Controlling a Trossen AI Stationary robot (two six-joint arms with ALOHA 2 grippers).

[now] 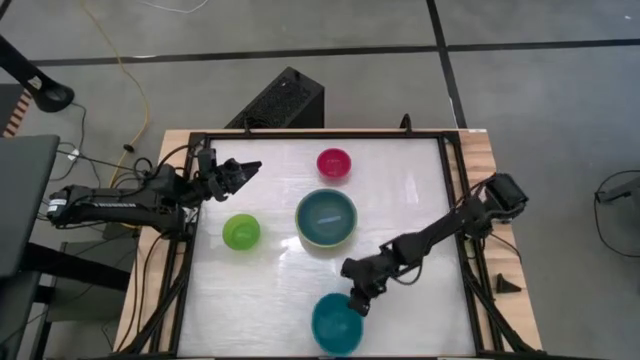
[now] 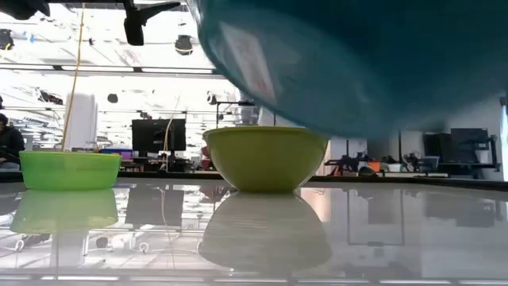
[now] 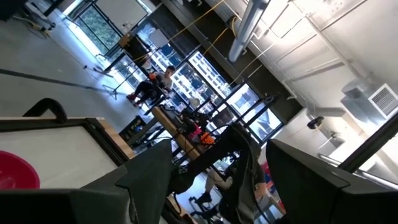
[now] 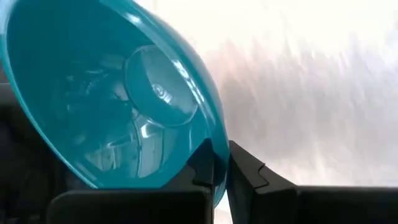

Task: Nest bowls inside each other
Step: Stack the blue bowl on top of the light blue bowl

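A teal bowl (image 1: 336, 324) is near the table's front edge, with my right gripper (image 1: 358, 300) shut on its rim. In the low view it fills the upper part of the picture, tilted, its underside (image 2: 373, 63) showing. At mid-table an olive-green bowl (image 1: 326, 240) stands on its base with a dark teal-blue inside. A small bright green bowl (image 1: 241, 231) stands to its left and a small magenta bowl (image 1: 334, 162) beyond it. My left gripper (image 1: 245, 168) hangs open above the far left of the table. My right gripper pinches the teal bowl's rim (image 4: 216, 160) on its far-right side. One finger (image 4: 200, 167) is inside the bowl and the other (image 4: 249, 173) outside. The fingers slant down from the table's right and far side. The bowl is tilted, and the part seen in the low view is clear of the table.
The white tabletop has a black frame (image 1: 452, 200) along its sides. A dark box (image 1: 280, 100) stands on the floor beyond the far edge. Bare surface lies between the green bowl and the teal bowl.
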